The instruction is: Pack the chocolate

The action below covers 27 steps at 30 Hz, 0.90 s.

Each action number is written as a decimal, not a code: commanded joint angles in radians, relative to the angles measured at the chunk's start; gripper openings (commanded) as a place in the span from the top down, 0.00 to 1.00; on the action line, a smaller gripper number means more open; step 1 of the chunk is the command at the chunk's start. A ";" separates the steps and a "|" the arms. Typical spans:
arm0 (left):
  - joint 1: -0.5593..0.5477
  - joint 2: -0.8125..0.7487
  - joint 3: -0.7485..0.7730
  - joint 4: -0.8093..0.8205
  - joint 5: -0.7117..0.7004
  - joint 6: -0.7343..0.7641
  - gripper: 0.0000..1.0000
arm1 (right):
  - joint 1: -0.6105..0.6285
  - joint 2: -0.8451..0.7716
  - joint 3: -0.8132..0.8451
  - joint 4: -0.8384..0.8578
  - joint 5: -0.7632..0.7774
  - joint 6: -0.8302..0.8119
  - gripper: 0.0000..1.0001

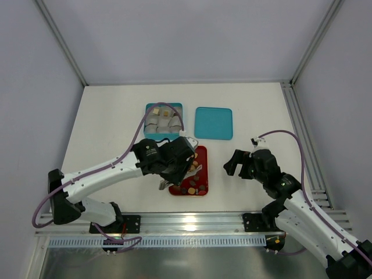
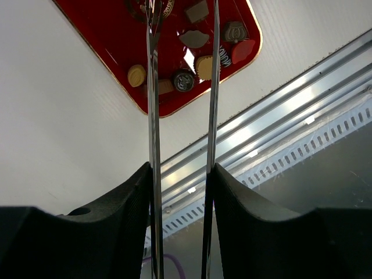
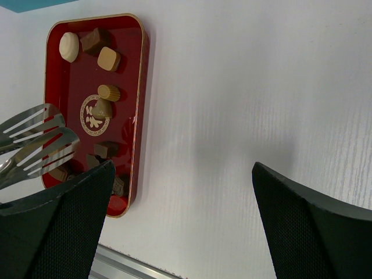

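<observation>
Several small chocolates [image 1: 192, 187] in brown, tan and cream lie in the red tray [image 1: 201, 152] at the table's front centre. My left gripper [image 1: 174, 170] is shut on metal tongs [image 1: 192, 167] and holds them over the tray. In the left wrist view the tongs' two blades [image 2: 153, 87] stand apart with nothing between them, above chocolates [image 2: 183, 79] at the tray's [image 2: 104, 35] corner. My right gripper [image 1: 237, 165] is open and empty over the bare table to the right of the tray. Its view shows the tray [image 3: 125, 75], chocolates [image 3: 108, 58] and the tongs' tips [image 3: 35, 142].
A teal box [image 1: 146, 108] holding pale grey paper cups [image 1: 163, 122], some with pieces in them, stands behind the tray. Its teal lid [image 1: 213, 123] lies flat to its right. A metal rail [image 1: 192, 221] runs along the near edge.
</observation>
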 commanded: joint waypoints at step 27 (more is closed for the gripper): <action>-0.082 0.131 0.002 0.068 -0.046 -0.055 0.56 | 0.004 -0.047 -0.024 0.017 0.011 0.012 0.00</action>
